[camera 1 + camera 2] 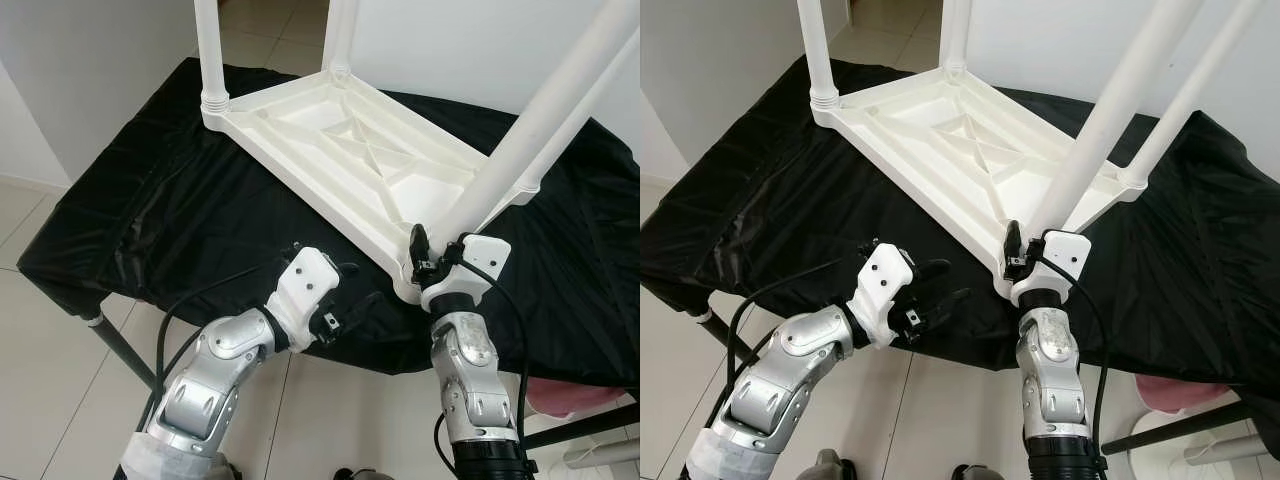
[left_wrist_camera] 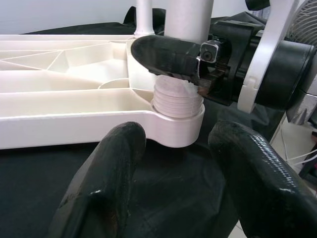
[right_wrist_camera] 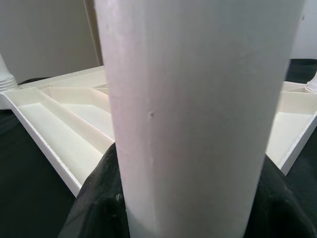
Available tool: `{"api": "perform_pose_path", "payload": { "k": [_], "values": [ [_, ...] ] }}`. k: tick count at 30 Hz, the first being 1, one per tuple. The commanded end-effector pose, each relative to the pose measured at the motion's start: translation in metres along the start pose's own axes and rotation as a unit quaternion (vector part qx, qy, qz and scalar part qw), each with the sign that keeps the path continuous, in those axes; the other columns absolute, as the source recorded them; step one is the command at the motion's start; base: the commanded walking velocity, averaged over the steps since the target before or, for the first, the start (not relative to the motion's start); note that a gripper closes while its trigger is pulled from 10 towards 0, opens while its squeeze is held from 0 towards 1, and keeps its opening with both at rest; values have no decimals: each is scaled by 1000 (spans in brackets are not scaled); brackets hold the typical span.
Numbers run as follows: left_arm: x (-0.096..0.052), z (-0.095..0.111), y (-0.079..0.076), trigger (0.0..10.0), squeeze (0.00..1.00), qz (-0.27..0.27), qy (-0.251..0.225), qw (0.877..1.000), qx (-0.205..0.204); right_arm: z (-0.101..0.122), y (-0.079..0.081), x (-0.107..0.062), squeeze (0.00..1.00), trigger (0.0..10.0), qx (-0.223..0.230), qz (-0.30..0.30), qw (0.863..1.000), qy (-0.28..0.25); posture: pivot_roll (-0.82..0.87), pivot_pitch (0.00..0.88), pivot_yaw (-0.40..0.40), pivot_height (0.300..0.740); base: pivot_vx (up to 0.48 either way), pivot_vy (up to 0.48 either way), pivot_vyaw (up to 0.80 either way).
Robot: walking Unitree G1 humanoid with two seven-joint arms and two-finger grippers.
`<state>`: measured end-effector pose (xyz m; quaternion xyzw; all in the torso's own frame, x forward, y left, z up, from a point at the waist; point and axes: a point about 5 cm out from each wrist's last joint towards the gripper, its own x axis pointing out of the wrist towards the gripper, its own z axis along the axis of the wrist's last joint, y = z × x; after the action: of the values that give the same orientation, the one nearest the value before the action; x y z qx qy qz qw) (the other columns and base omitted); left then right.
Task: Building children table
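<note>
1. On the tabletop (image 1: 130, 215) (draped in a black cloth), the white plastic children's table (image 1: 350, 150) lies upside down, its ribbed underside facing up, and it runs from the far left corner toward the near right edge.
2. Four white legs stand up from its corners: the far left leg (image 1: 210, 50), the far middle leg (image 1: 338, 35), the right leg (image 1: 1195, 85) and the near leg (image 1: 535, 125).
3. The right end effector (image 1: 432, 258) is clenched around the near leg, just above the near corner socket (image 2: 177, 126) at the tabletop's near edge; in the right wrist view the leg sits between its dark fingers.
4. The left end effector (image 1: 345, 295) is released, its fingers (image 2: 106, 183) spread and touching nothing, and it hovers just beside that same corner, over the near edge.
5. Judged from this, three legs look fitted and the fourth is in hand: a ringed collar like those on the fitted legs shows above the socket in the left wrist view, so it may be fully seated already.
6. What seems left: make sure that last leg is seated, then turn the children's table onto its feet.
</note>
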<state>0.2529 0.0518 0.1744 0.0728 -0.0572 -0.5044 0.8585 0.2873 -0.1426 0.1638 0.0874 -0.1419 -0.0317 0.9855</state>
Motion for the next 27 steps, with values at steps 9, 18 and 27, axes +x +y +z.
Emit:
{"api": "perform_pose_path", "payload": {
  "k": [9,18,27],
  "values": [
    [0,-2,4,10000,0,32,6,999,2,8,6,-2,635,10000,21,-3,1000,-17,8,117,-79,740,0,0,0],
    [1,-1,5,10000,0,35,5,999,4,9,0,-5,1000,10000,-10,43,999,-12,4,117,-81,740,0,0,0],
    [1,-1,8,10000,0,37,4,999,6,6,-18,3,0,10000,-39,187,981,23,2,111,-75,740,0,0,0]
  ]
}}
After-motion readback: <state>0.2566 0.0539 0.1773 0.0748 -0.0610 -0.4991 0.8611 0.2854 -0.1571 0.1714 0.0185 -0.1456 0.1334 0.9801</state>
